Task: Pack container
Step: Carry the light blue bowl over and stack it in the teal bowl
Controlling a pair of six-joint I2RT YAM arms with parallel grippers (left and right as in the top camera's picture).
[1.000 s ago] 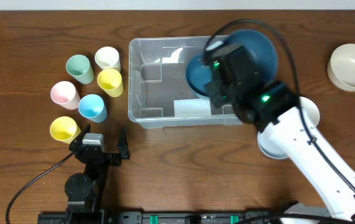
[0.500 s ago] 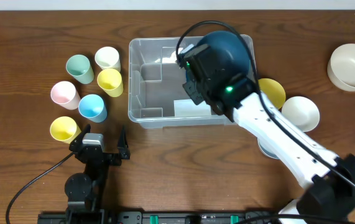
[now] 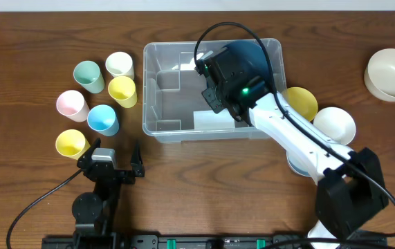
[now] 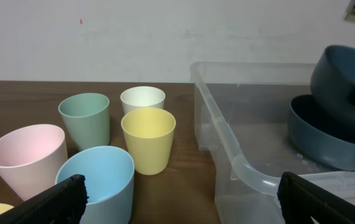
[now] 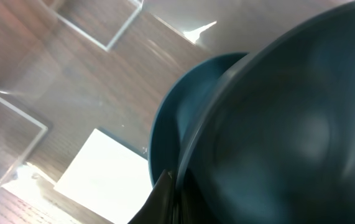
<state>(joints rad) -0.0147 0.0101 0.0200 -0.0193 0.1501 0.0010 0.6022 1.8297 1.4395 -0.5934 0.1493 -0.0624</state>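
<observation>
The right hand (image 5: 172, 190) is clamped on the rim of a dark blue bowl (image 3: 251, 55), holding it inside the right half of the container (image 3: 149, 104). The container sits top-middle of the overhead frame on the desk (image 3: 31, 41). A second blue bowl (image 4: 326, 134) already lies in there right underneath, and I can't tell if they touch. Looks like the placing step to me. Next it'd need to lower the bowl so it nests in the other, then let go. The left hand (image 3: 111, 160) sits lower left, fingers spread, holding nothing. The cups (image 3: 104, 119) left of the bin aren't packed yet.
</observation>
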